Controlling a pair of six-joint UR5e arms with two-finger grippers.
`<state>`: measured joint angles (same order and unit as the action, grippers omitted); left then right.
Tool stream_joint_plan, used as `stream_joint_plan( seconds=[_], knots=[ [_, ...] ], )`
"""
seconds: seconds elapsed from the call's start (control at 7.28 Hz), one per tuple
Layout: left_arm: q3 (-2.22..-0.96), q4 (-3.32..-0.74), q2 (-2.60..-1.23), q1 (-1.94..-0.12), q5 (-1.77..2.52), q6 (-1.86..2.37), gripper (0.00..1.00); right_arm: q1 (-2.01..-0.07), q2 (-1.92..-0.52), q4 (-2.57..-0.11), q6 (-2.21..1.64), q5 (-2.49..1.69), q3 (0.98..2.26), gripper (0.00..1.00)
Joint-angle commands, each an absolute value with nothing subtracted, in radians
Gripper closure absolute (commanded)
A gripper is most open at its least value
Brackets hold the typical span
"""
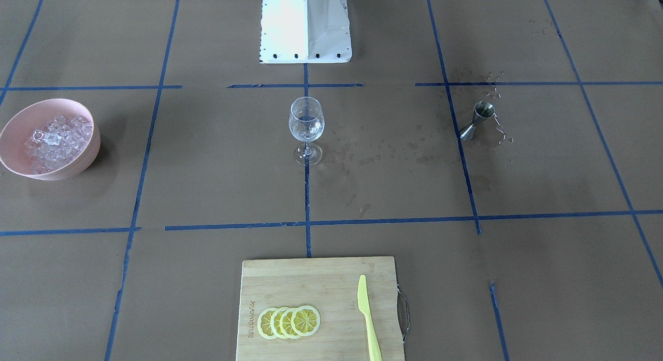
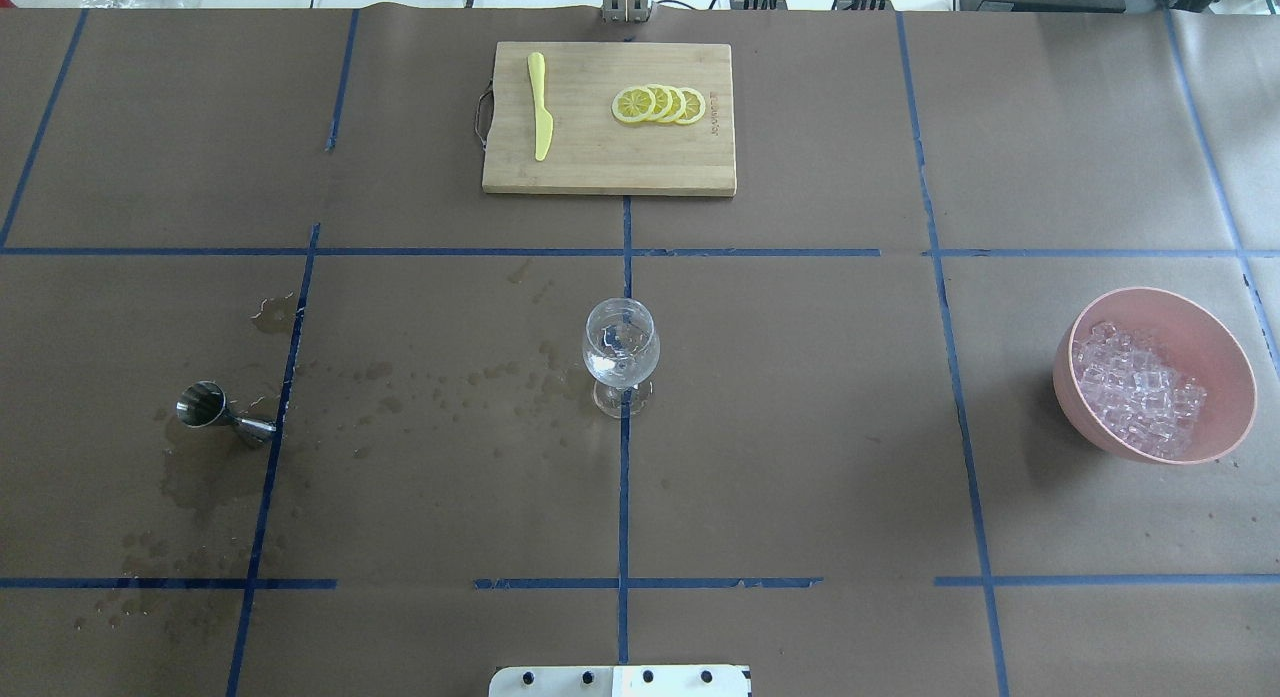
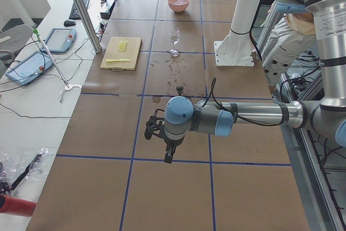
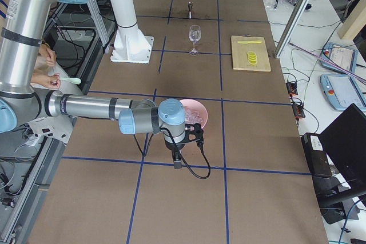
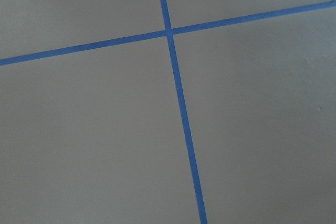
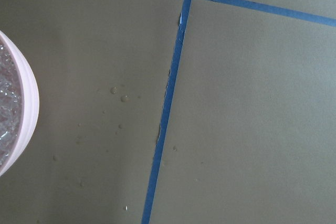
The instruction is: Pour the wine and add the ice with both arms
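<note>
A clear stemmed wine glass (image 1: 306,125) stands upright at the table's middle (image 2: 620,352). Glints show inside its bowl; I cannot tell what they are. The ice (image 1: 54,141) fills a pink bowl (image 2: 1225,352) on my right side. The bowl's rim (image 6: 31,103) shows at the right wrist view's left edge. My left gripper (image 3: 169,158) hangs over bare table, well short of the glass. My right gripper (image 4: 177,163) hangs just to the right of the pink bowl (image 4: 199,107). Both grippers show only in the side views, so I cannot tell whether they are open or shut.
A steel jigger (image 2: 215,409) stands on my left among wet spots (image 2: 420,397). A bamboo cutting board (image 2: 600,167) at the far edge carries lemon slices (image 2: 658,104) and a yellow knife (image 2: 540,107). The white pedestal (image 1: 305,24) stands at the near edge.
</note>
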<state>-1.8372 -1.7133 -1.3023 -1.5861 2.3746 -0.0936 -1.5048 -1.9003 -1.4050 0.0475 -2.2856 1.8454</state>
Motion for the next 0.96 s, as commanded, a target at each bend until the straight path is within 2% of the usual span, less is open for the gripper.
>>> stream_joint_plan(
  seconds=[0.0, 0.82],
  knots=[
    [-1.841, -1.713, -1.299, -1.586, 2.373, -0.095, 0.0, -1.505, -1.901, -1.405, 0.048, -2.286, 1.847, 0.0],
    [-1.853, -1.732, -1.308, -1.594, 2.308, -0.092, 0.0, -1.503, -1.878, -1.404, 0.035, -2.292, 1.904, 0.0]
  ],
)
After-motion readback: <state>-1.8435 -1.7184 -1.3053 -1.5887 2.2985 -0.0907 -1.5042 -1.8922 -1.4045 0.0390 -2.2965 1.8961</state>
